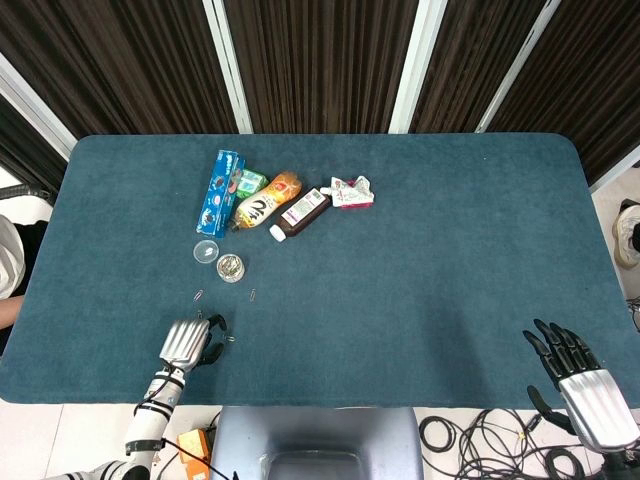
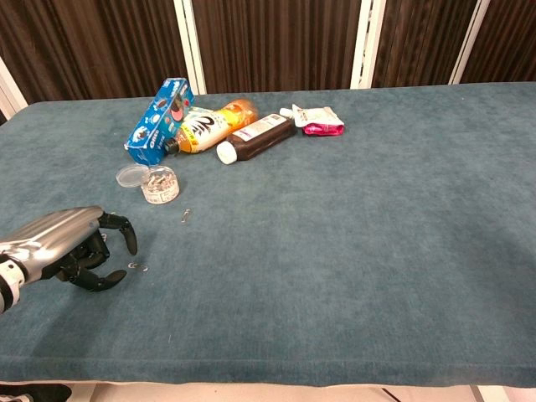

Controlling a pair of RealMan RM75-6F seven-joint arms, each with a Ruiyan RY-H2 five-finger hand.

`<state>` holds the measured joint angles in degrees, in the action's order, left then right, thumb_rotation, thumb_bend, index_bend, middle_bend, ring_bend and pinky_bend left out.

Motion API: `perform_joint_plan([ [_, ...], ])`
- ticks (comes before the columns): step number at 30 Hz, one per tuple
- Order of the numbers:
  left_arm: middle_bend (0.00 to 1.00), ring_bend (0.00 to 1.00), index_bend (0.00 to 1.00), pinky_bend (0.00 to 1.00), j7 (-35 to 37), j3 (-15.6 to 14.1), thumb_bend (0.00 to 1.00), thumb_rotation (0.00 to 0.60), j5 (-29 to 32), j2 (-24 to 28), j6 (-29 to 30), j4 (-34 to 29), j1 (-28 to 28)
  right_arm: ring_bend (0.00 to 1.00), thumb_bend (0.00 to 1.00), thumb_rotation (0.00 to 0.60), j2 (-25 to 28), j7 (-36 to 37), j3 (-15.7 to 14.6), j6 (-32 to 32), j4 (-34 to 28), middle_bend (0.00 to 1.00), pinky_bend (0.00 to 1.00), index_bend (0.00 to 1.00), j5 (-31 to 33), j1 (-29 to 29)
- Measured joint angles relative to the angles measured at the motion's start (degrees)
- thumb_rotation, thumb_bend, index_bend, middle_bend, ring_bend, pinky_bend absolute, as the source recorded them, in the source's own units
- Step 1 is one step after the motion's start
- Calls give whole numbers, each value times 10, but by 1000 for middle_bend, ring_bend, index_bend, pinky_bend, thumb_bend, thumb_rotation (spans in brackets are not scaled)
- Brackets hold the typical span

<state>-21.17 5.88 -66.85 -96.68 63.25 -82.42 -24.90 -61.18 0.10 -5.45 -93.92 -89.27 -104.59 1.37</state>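
Note:
My left hand (image 1: pixel 190 342) (image 2: pixel 75 247) rests on the near left of the blue table (image 1: pixel 420 300), fingers arched down and apart, holding nothing. A loose paper clip (image 2: pixel 138 267) (image 1: pixel 230 339) lies on the cloth just beside its fingertips. Further back stands a small clear jar of paper clips (image 1: pixel 230 267) (image 2: pixel 160 184), with its lid (image 1: pixel 206 251) (image 2: pixel 131 175) beside it. Another clip (image 1: pixel 252 294) (image 2: pixel 185 215) lies between jar and hand. My right hand (image 1: pixel 580 385) hangs over the table's near right corner, fingers spread and empty; the chest view does not show it.
At the back left lie a blue box (image 1: pixel 220 190) (image 2: pixel 159 120), an orange bottle (image 1: pixel 266 200) (image 2: pixel 213 126), a brown bottle (image 1: pixel 302 212) (image 2: pixel 255 136) and a pink-and-white pouch (image 1: pixel 352 191) (image 2: pixel 316 120). Cables (image 1: pixel 480 440) lie on the floor below the front edge.

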Motion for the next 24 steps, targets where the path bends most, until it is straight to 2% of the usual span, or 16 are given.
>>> perform_joint_plan([
  [16, 1000, 1000, 494, 1000, -12, 1, 371, 600, 17, -15, -15, 13, -13, 0, 321, 600, 1, -1, -2, 2, 0, 0, 132, 0, -3, -2],
  [24, 1000, 1000, 543, 1000, -18, 1, 383, 600, 25, -20, -23, 19, -20, 0, 321, 600, 2, 9, -2, -8, 5, 0, 132, 0, -3, 2],
])
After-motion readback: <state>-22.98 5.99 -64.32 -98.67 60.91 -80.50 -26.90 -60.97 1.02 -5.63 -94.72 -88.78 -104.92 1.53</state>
